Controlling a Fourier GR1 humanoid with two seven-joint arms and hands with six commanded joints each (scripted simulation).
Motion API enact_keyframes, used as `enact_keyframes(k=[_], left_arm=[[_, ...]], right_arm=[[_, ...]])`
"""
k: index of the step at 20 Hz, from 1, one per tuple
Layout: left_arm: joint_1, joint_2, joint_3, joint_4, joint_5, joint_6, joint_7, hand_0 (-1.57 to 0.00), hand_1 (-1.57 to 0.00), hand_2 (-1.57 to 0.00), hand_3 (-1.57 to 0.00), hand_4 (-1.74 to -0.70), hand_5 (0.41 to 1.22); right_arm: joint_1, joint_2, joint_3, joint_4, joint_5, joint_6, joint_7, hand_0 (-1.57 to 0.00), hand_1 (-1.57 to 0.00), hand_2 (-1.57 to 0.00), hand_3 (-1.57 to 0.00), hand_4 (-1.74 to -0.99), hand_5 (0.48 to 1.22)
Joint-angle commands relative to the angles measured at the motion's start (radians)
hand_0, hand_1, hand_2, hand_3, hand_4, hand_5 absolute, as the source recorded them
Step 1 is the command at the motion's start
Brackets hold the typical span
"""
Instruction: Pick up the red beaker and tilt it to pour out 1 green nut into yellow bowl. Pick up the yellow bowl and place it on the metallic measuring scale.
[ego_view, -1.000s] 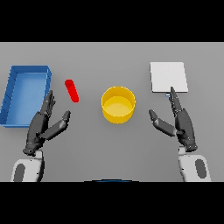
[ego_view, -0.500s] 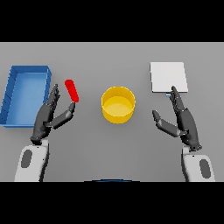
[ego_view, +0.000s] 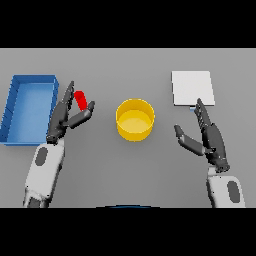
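The red beaker (ego_view: 80, 99) stands upright on the grey table, left of centre. My left hand (ego_view: 64, 116) is open and reaches up to it, fingers on its left side and thumb just below and right of it, hiding its lower end. The yellow bowl (ego_view: 135, 119) stands in the middle of the table, apart from both hands. The metallic measuring scale (ego_view: 192, 88) is a pale square plate at the back right. My right hand (ego_view: 208, 137) hovers open just in front of the scale.
A blue open tray (ego_view: 28, 108) sits at the left, close beside my left hand and forearm.
My left hand has moved forward and to the right, up to the red beaker, and now covers its lower end. The right hand has barely shifted.
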Motion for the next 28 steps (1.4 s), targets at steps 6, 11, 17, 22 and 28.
enact_keyframes(k=[6, 11, 17, 22, 28], left_arm=[[-0.125, -0.001, 0.028, 0.174, -0.021, 0.028, -0.045, 0.00, 0.00, 0.00, 0.00, -1.26, 0.668], [-0.167, -0.022, 0.059, 0.249, -0.001, 0.042, -0.114, 0.00, -0.01, -0.05, -0.03, -1.35, 0.726], [-0.218, -0.052, 0.109, 0.343, 0.030, 0.074, -0.180, -1.07, -1.05, -1.05, -0.98, -1.48, 0.998], [-0.213, -0.052, 0.083, 0.331, 0.022, 0.083, -0.190, -1.41, -1.40, -1.40, -1.26, -1.59, 1.148], [-0.207, -0.047, 0.060, 0.277, -0.005, 0.088, -0.184, -1.53, -1.53, -1.53, -1.49, -1.51, 1.202]], right_arm=[[-0.010, -0.002, -0.001, 0.005, 0.016, -0.013, 0.006, 0.00, 0.00, 0.00, 0.00, -1.300, 0.642], [0.009, 0.005, 0.000, -0.011, 0.011, -0.015, -0.008, 0.00, 0.00, 0.00, 0.00, -1.301, 0.647], [0.002, -0.001, 0.001, -0.011, 0.009, -0.008, 0.017, 0.00, 0.00, 0.00, 0.00, -1.291, 0.647], [0.010, 0.006, 0.003, -0.016, 0.018, -0.021, 0.012, 0.00, 0.00, 0.00, 0.00, -1.290, 0.648], [0.014, 0.005, 0.000, -0.002, 0.016, -0.018, -0.011, 0.00, 0.00, 0.00, 0.00, -1.292, 0.655]])
